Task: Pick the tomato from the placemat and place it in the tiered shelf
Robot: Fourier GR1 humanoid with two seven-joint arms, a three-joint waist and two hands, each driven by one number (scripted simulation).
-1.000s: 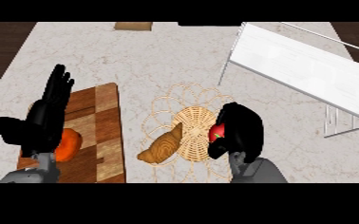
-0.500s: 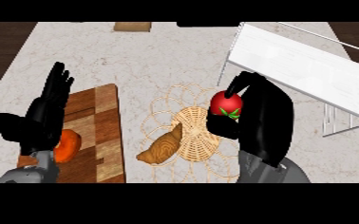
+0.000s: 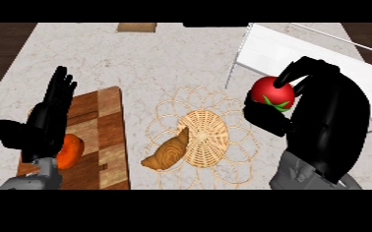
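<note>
My right hand (image 3: 327, 113) holds the red tomato (image 3: 274, 93) with its green stalk, fingers and thumb curled round it, lifted above the counter just right of the woven placemat (image 3: 202, 137). The white tiered shelf (image 3: 291, 54) stands at the upper right, its near edge just behind the tomato. My left hand (image 3: 45, 123) rests open at the left, fingers up, over the wooden board.
A croissant (image 3: 169, 152) lies on the placemat's left part. A wooden cutting board (image 3: 102, 132) sits at the left with an orange fruit (image 3: 70, 151) on it, partly behind my left hand. A small brown object (image 3: 137, 27) lies at the counter's far edge.
My right hand has lifted the tomato off the placemat and carried it up and to the right toward the shelf. The left hand has stayed still.
</note>
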